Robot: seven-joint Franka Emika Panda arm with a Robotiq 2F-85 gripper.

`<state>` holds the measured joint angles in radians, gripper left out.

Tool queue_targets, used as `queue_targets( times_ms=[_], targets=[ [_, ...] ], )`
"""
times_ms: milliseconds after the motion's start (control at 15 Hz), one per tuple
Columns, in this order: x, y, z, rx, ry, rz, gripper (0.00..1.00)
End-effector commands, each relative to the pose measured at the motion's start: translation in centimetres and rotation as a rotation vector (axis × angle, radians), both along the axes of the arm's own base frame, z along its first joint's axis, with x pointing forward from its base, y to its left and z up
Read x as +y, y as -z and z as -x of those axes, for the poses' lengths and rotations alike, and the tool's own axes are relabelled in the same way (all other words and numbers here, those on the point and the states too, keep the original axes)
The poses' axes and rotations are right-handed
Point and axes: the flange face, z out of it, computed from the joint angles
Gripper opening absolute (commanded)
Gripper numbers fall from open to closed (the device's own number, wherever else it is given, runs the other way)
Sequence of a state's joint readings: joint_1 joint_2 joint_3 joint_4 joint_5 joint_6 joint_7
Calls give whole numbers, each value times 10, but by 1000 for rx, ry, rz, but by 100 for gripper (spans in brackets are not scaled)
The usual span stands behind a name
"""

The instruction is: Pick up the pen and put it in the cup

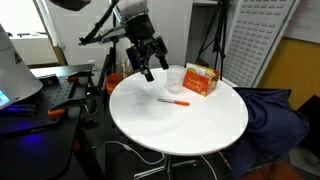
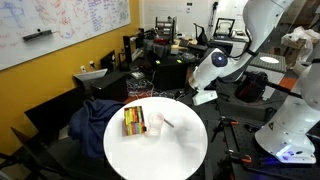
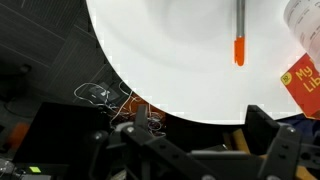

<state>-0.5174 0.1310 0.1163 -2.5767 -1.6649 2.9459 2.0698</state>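
Now | pen (image 3: 239,35) lies on table (image 3: 170,55) | box (image 3: 303,88) lettering perhaps "M"

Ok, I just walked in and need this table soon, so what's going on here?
A robot arm is set to put a pen in a cup. Its tool hangs open over the edge of the round white table, holding nothing. The pen lies flat on the table, untouched, a little apart from the clear cup, which stands beside an orange box.
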Motion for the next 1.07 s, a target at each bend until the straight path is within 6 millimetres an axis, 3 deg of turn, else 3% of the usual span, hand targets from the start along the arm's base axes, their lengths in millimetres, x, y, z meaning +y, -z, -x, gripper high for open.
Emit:
queue_targets(
  times_ms=[0, 600, 1000],
  targets=[
    [-9, 23, -18, -29, -16, -46, 100],
    [-7, 92, -38, -19, -57, -111, 100],
    [2, 109, -37, 14, -61, -136, 100]
  ],
)
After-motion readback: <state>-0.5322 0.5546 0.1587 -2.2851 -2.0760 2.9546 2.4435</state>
